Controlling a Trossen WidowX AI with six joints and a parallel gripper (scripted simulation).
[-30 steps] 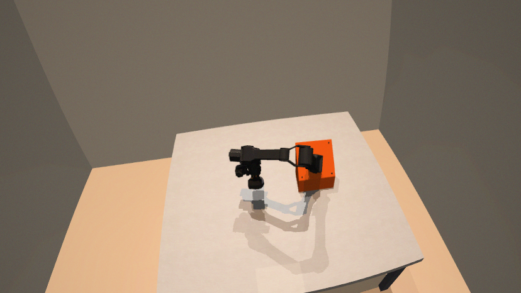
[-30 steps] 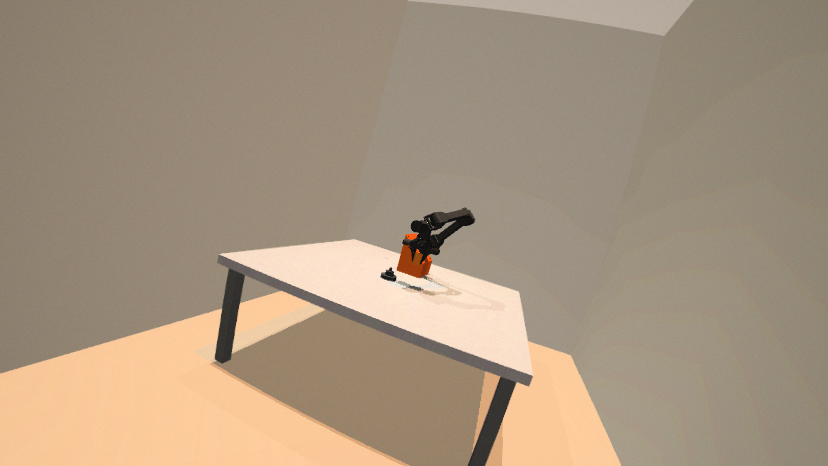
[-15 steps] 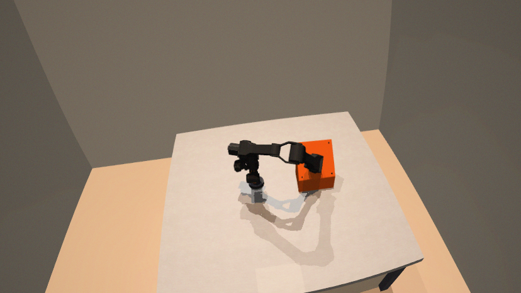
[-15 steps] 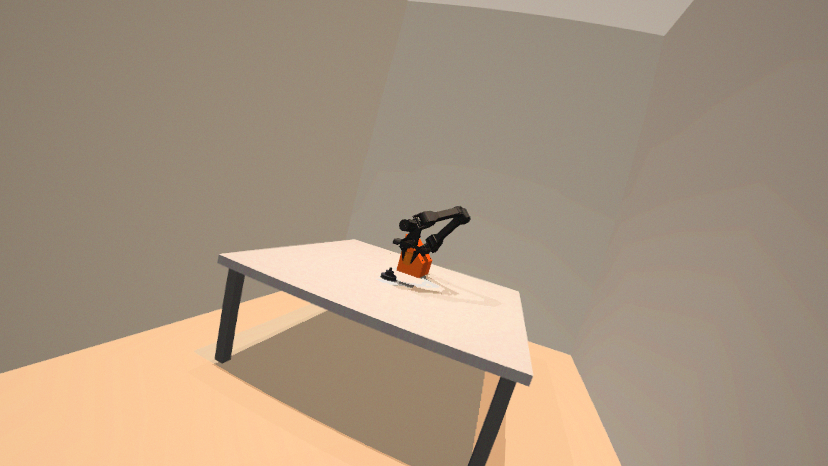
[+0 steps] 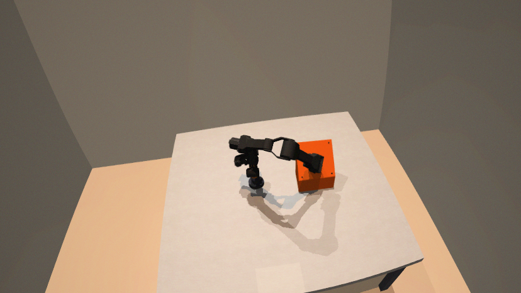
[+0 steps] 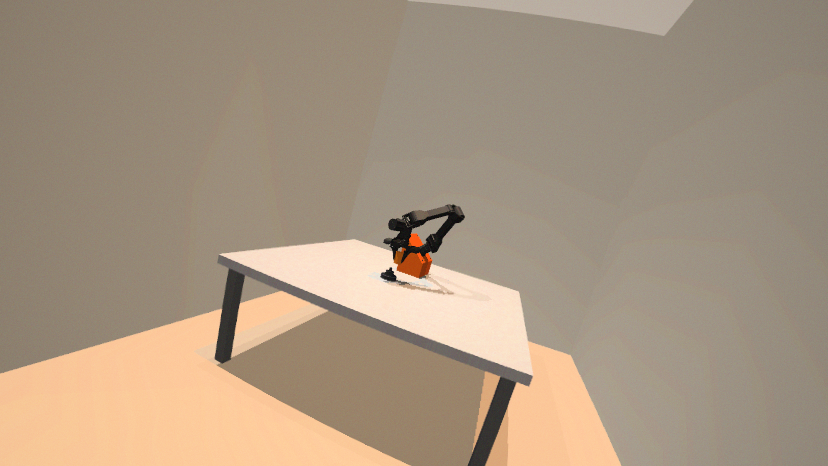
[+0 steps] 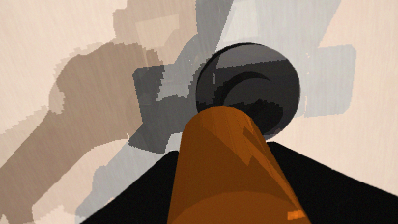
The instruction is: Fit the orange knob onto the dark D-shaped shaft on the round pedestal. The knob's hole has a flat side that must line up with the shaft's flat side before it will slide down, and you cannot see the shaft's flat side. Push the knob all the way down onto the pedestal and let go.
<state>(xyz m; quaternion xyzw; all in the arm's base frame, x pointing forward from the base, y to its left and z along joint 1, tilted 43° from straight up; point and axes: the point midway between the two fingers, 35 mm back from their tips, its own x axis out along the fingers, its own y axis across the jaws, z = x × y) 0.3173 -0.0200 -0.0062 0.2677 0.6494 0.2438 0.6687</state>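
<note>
My gripper (image 5: pixel 253 176) (image 6: pixel 399 259) (image 7: pixel 222 154) is shut on the orange knob (image 6: pixel 398 255) (image 7: pixel 219 161), between its two black fingers. The round dark pedestal (image 5: pixel 256 183) (image 6: pixel 388 277) (image 7: pixel 290 87) stands on the table. In the exterior view the knob hangs above the dark shaft (image 6: pixel 390 270), a little to its right, with a gap between them. In the wrist view the knob's far end covers the pedestal's lower-left edge. The shaft is hidden or lost in shadow there. The knob's hole and the flat sides cannot be seen.
An orange box (image 5: pixel 322 151) (image 6: pixel 412 266) stands under the arm's base, to the right of the pedestal in the top view. The table (image 5: pixel 204 236) (image 6: pixel 324 272) carries the arm's shadows around the pedestal.
</note>
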